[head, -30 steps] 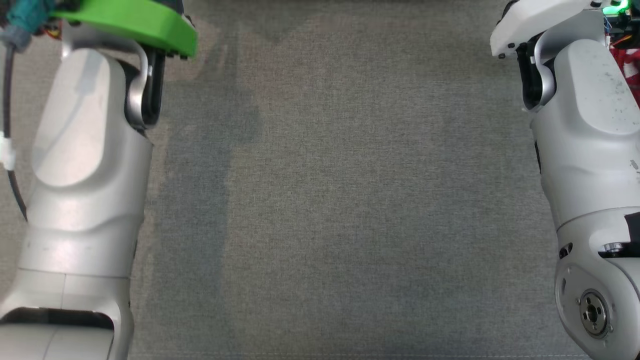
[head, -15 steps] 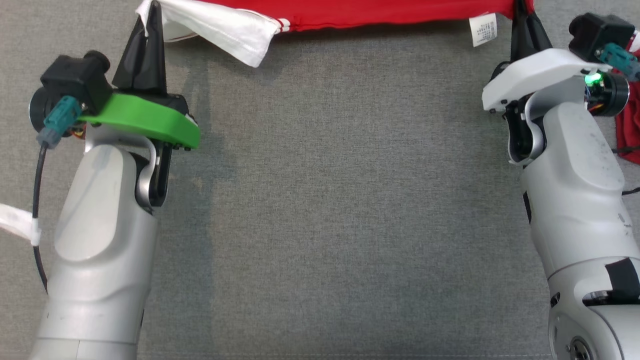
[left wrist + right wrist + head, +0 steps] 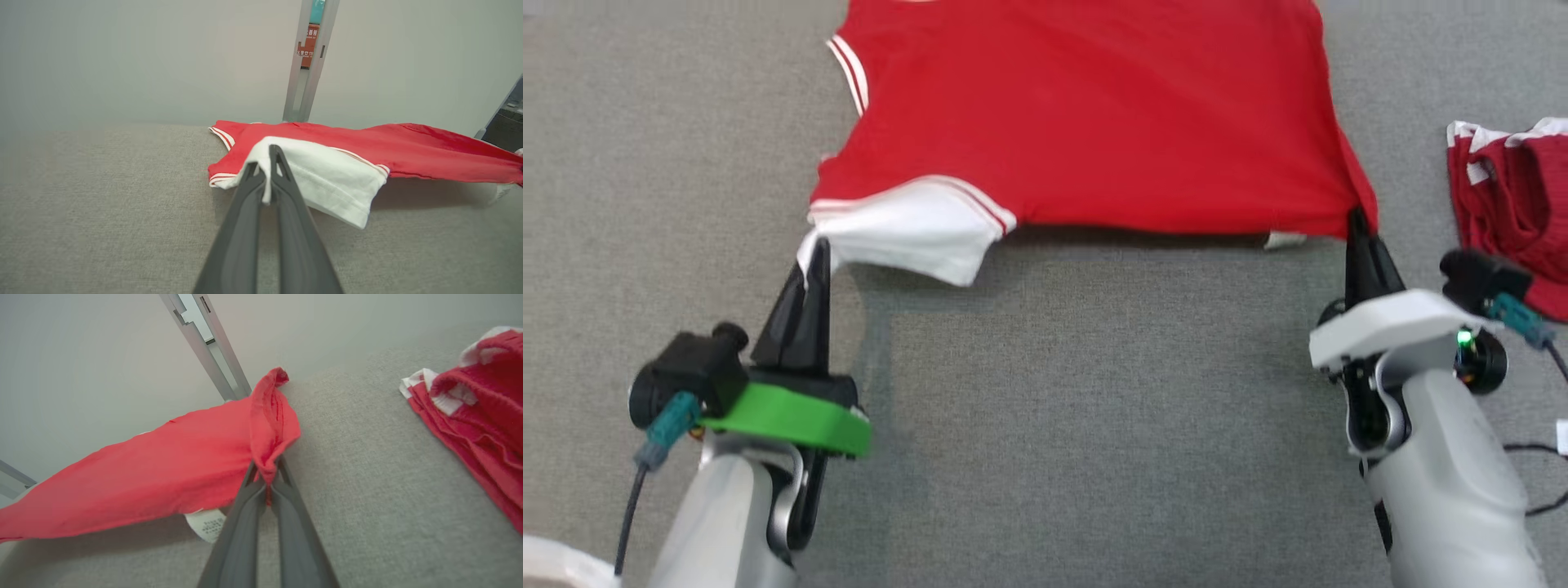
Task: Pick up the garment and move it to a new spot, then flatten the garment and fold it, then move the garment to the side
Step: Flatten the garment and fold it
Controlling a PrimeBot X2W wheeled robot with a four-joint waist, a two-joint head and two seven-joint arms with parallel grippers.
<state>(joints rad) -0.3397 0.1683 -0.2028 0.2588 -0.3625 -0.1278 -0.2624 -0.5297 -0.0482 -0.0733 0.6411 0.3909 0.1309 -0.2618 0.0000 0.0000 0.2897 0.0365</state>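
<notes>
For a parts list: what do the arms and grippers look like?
The left gripper and right gripper have long dark tapered fingers on pale grey forearms. The left wrist plate is green, the right wrist plate white with a green light.

The red fabric garment with a white sleeve [image 3: 1086, 122] runs off the top of the head view, so its upper part cannot be seen. In the left wrist view, 1 far corner is cut by the right edge. Its white care label [image 3: 206, 528] is partly tucked under the hem, its print too small to read. The crumpled red-and-white cloth heap [image 3: 1515, 212] is cut off at the right edge. The small orange sign [image 3: 305, 47] behind the grey metal post [image 3: 294, 81] is unreadable.
</notes>
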